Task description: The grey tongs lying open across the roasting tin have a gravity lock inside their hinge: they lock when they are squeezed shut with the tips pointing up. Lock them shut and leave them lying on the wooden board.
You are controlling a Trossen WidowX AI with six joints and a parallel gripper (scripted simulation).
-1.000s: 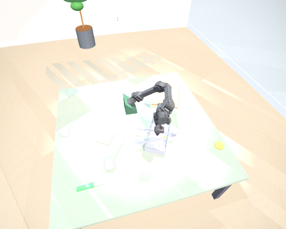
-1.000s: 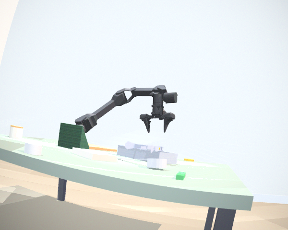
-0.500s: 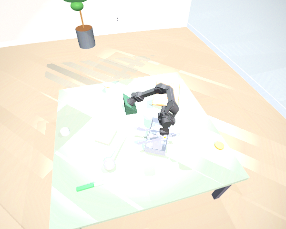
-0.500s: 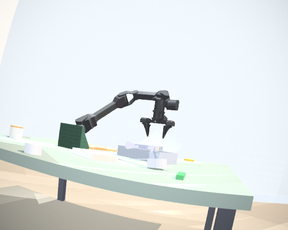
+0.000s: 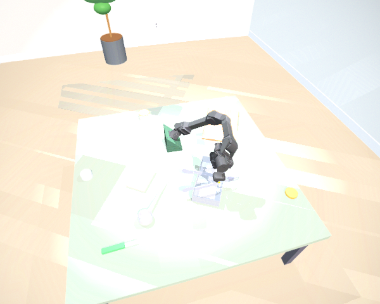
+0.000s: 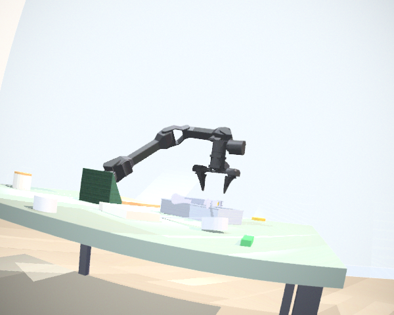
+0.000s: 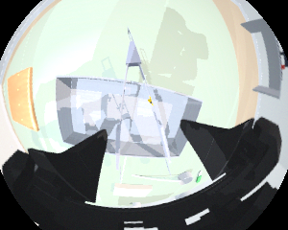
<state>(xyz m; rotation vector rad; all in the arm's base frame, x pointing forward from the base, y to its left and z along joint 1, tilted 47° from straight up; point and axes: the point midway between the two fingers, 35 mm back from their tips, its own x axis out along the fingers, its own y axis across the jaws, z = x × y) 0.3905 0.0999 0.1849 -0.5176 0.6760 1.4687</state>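
Note:
The grey tongs lie across the roasting tin, arms spread in a V. A yellow mark shows on one arm. In the top view, their hinge end reaches past the tin's right rim and their tips past its left rim. My gripper is open and empty, pointing down above the tin and tongs. Both tong arms run between the fingertips in the wrist view. The wooden board lies behind the tin, partly hidden by my arm in the top view.
A green wedge stands by the arm's base. A pale block, a ladle and a green-handled tool lie left of the tin. A yellow disc lies right. A white cylinder stands far left.

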